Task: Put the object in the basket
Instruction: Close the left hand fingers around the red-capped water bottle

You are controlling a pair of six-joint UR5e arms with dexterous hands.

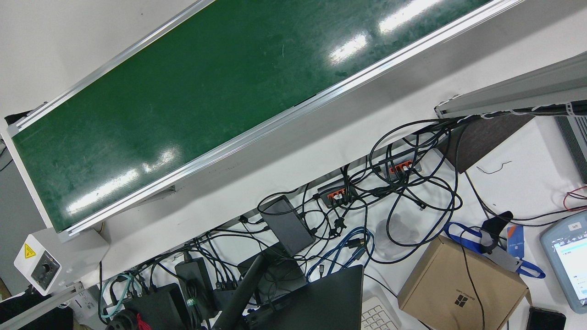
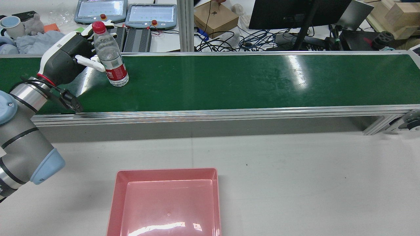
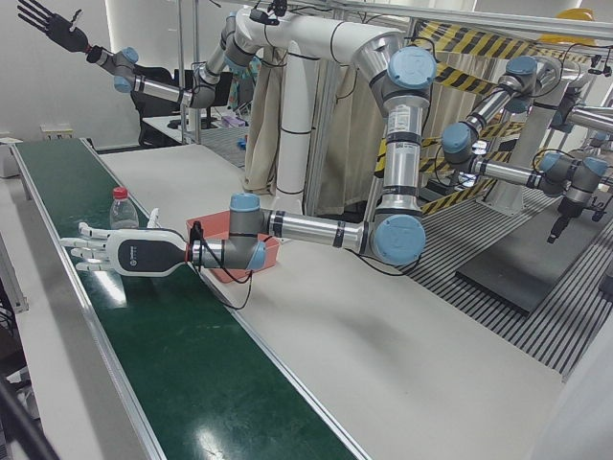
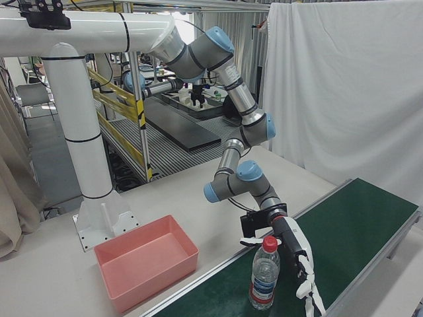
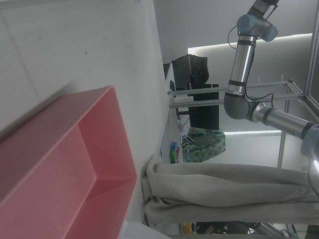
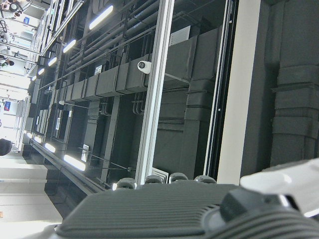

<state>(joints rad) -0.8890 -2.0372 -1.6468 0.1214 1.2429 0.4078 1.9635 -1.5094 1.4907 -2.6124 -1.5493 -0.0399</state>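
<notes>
1. Pink basket (image 2: 116,196), nearest the rear camera, sits on the white table (image 2: 295,170), well apart from the left hand (image 2: 65,59) and on its near side. It is a smooth, glossy, square-cornered plastic tray with low sloping walls. The bottom edge of the view cuts off its front.
2. Between the basket and the hand runs the aluminium rail of a long conveyor belt (image 2: 229,82). The belt is dark green and shiny, finely scuffed, and streaked with reflections of the ceiling lights.
3. Over the belt's left end, the left hand has a black palm and white fingers, which are spread and wrapped round nothing.
4. Just beside those fingers a clear plastic bottle (image 2: 110,55) stands upright on the belt. It has a red cap and a red label. One fingertip lies against its side in the rear view, but real contact cannot be told.
5. Beyond the hand, past the belt, is a cluttered bench with two teach pendants (image 2: 100,9), a cardboard box (image 2: 215,18), tangled cables (image 2: 229,41) and a dark monitor (image 2: 295,13).
6. High in the left-front view, the right hand (image 3: 46,23) is raised far from the table with its dark fingers fanned apart. It is small there, and its own camera sees only ceiling ducts and lights.
</notes>
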